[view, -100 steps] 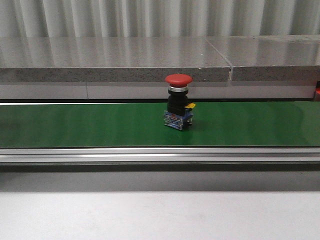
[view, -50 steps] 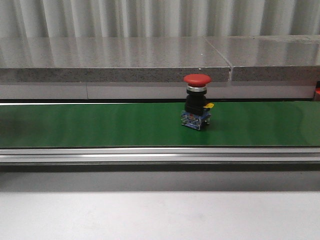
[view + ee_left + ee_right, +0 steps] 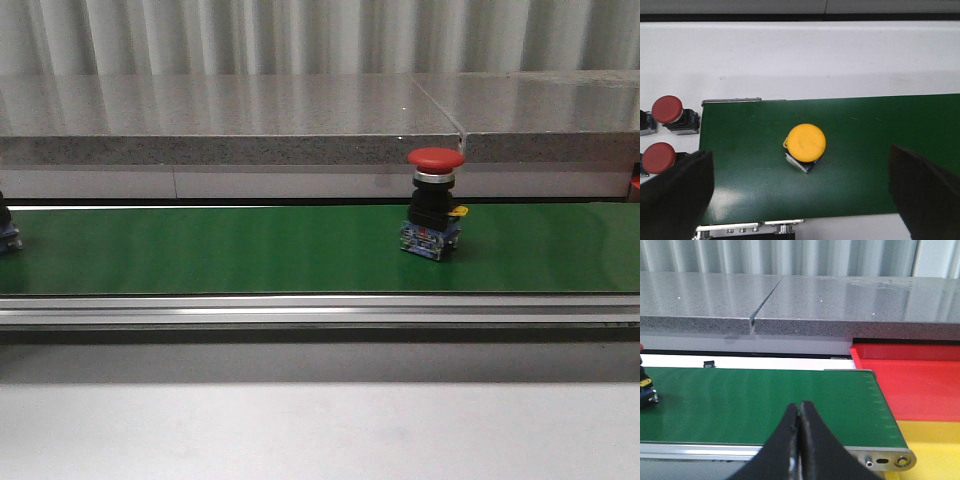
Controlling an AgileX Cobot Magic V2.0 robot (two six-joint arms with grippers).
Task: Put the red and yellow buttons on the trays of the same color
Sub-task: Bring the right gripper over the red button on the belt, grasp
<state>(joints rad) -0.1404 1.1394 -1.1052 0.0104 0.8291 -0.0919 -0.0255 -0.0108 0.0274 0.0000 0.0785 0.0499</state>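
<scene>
A red button (image 3: 436, 205) stands upright on the green belt (image 3: 200, 250), right of centre in the front view. A yellow button (image 3: 806, 144) stands on the belt in the left wrist view. My left gripper (image 3: 799, 170) is open above it, with one finger (image 3: 675, 195) on each side, wide apart and not touching it. My right gripper (image 3: 800, 410) is shut and empty over the belt's end. Past that end lie the red tray (image 3: 912, 380) and the yellow tray (image 3: 935, 445). Neither gripper shows in the front view.
Two more red buttons (image 3: 667, 110) (image 3: 659, 157) lie on the white table beside the belt's start. A button's dark base (image 3: 6, 232) shows at the left edge of the front view. A grey stone ledge (image 3: 230, 120) runs behind the belt.
The red button has travelled to the right along the belt. A button's base has come into the front view at the left edge.
</scene>
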